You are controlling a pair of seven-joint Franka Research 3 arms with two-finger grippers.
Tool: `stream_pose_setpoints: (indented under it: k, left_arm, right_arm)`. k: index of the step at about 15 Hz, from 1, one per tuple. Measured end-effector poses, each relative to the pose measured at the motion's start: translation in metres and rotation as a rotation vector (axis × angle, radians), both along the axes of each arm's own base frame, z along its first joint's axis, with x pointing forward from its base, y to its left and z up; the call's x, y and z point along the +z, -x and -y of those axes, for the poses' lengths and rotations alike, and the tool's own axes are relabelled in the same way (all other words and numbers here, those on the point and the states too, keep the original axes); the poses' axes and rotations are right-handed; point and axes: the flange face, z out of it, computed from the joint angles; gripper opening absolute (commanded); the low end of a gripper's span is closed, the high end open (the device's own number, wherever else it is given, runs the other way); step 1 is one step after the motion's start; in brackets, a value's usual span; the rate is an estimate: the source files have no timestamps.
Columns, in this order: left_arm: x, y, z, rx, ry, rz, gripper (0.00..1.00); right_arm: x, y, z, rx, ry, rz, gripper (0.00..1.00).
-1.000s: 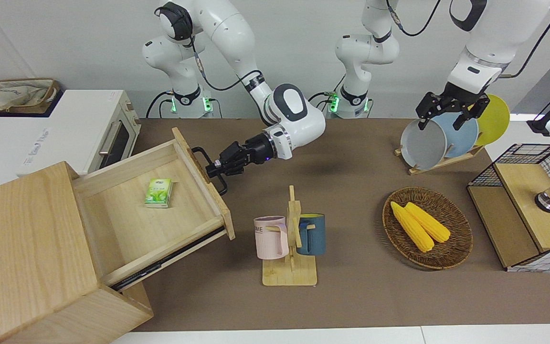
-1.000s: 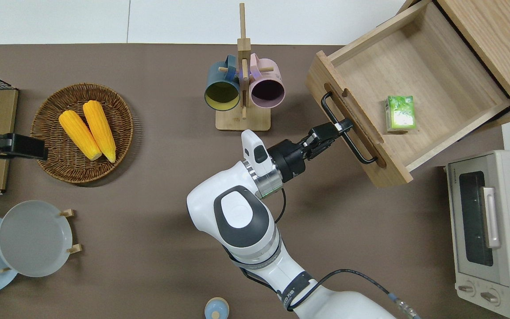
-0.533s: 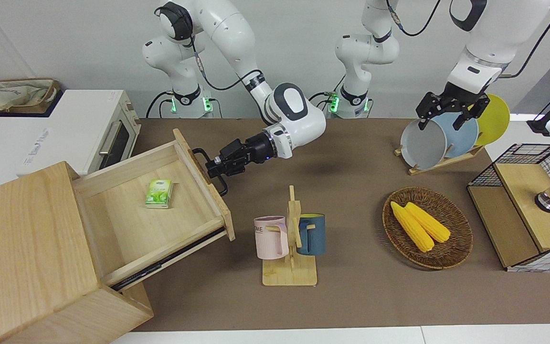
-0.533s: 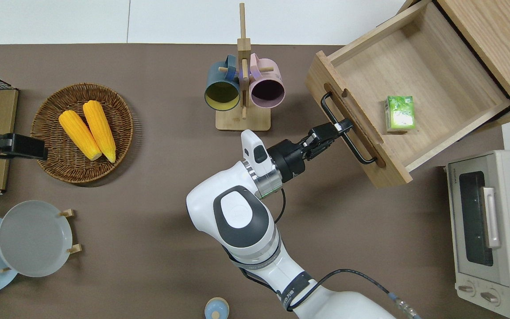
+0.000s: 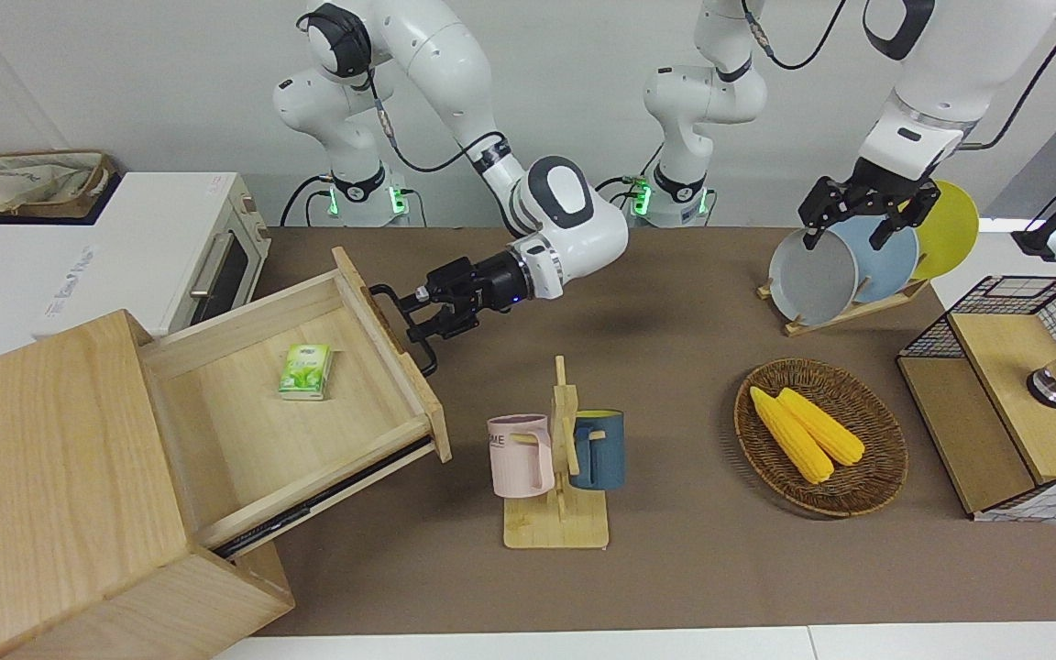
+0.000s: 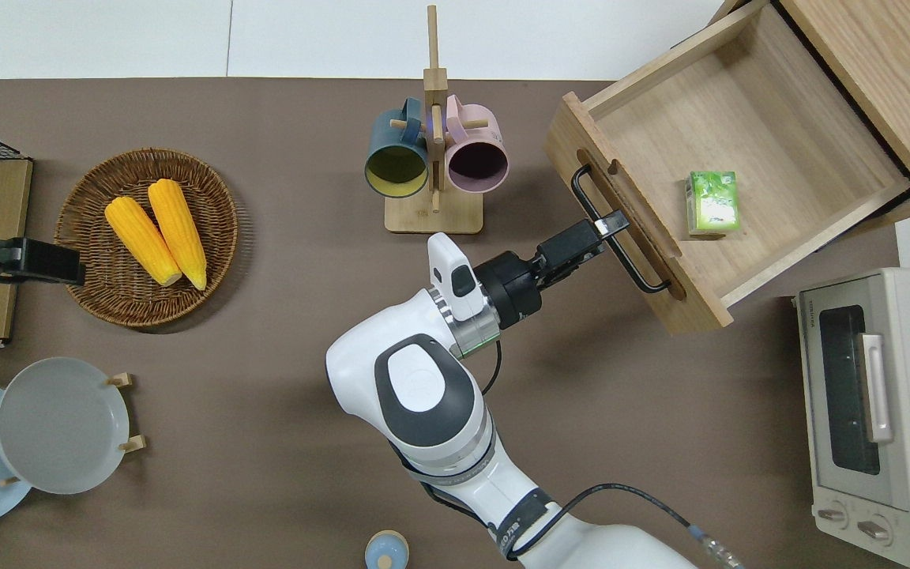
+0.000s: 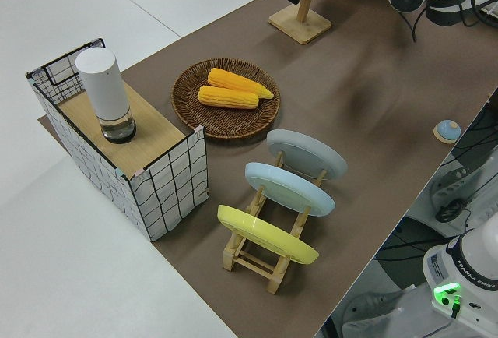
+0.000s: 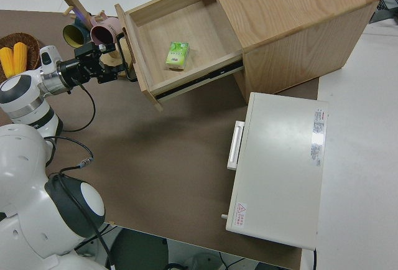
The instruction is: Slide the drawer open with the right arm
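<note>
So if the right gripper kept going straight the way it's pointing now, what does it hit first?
Most likely the black bar handle on the drawer front. The right gripper is open, its fingers either side of the bar, so the wooden front comes next.

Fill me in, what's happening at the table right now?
The right hand is at the black handle of the drawer, fingers open around the bar rather than clamped on it. The drawer is pulled well out of the cabinet, with a small green box lying inside. The left arm is parked.
</note>
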Motion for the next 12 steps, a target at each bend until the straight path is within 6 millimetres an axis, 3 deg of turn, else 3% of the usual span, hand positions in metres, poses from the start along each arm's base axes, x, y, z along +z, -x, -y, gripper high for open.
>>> stream_pose_setpoints:
  k: [5,12]
  left_arm:
    - [0.0,0.0,0.0,0.0,0.0,0.0,1.0]
    - [0.0,0.0,0.0,0.0,0.0,0.0,1.0]
  right_arm:
    - [0.012,0.008,-0.015,-0.035,-0.127,-0.006,0.985]
    - [0.068,0.01,-0.026,-0.146,-0.44,-0.053,0.983]
